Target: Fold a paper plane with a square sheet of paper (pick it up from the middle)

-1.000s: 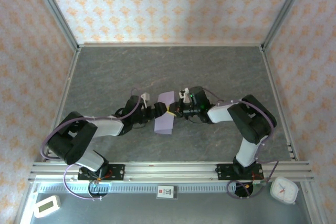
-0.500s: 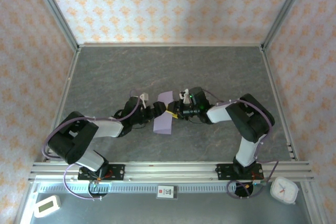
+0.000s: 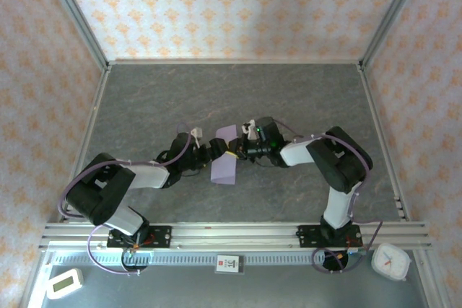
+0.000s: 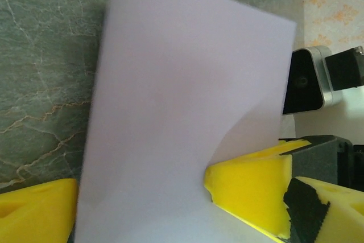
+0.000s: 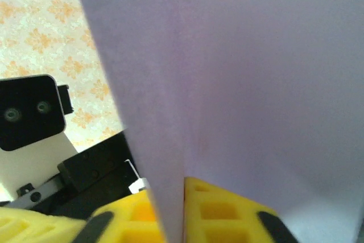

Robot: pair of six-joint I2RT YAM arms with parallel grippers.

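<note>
- Paper (image 3: 225,167) is bent lengthwise — one crease at most.
- It is pinched by the right gripper (image 5: 173,214); the left gripper (image 4: 142,203) is spread wide.
- Nose and wing folds are judged undone.

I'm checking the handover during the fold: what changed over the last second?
The right gripper and its arm edged left, toward the left gripper, carrying the thin lavender paper sheet slightly left with it. The right gripper is shut on the sheet. The left gripper stayed open and in place.
</note>
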